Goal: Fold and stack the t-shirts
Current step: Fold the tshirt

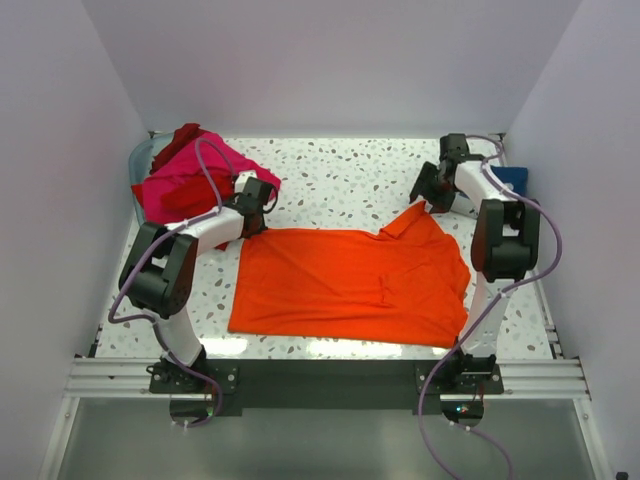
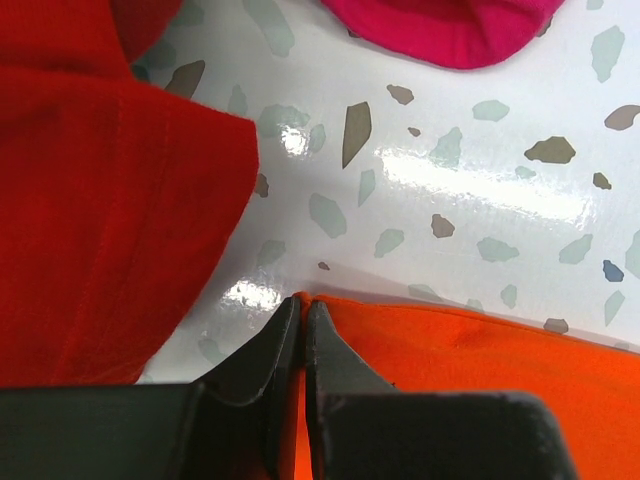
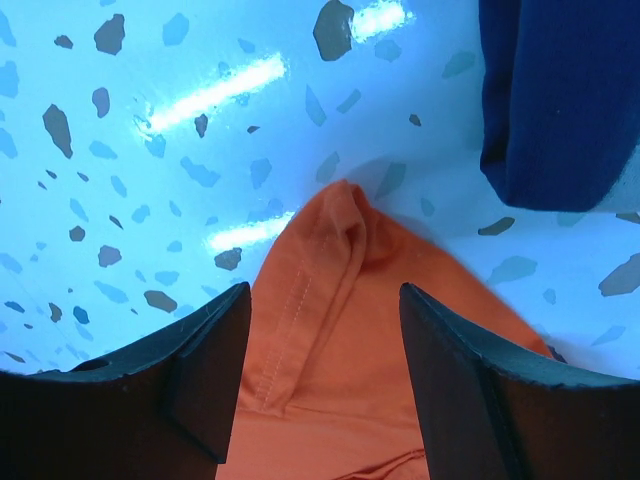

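Note:
A bright orange t-shirt [image 1: 350, 285] lies spread flat in the middle of the speckled table. My left gripper [image 1: 262, 207] is at its far left corner, and in the left wrist view the jaws [image 2: 302, 308] are shut on the orange hem [image 2: 450, 350]. My right gripper [image 1: 426, 196] is at the far right corner, open, its fingers either side of a bunched orange sleeve tip [image 3: 335, 260] without touching it. A hot pink shirt [image 1: 175, 185] and a red one [image 1: 190, 140] are heaped at the back left. A navy blue shirt [image 1: 512, 178] lies at the back right.
A pale blue bin rim [image 1: 140, 155] shows behind the pink and red heap. White enclosure walls stand close on both sides and at the back. In the left wrist view red cloth [image 2: 100, 210] lies just left of the fingers. Navy cloth [image 3: 565, 90] lies just beyond my right gripper.

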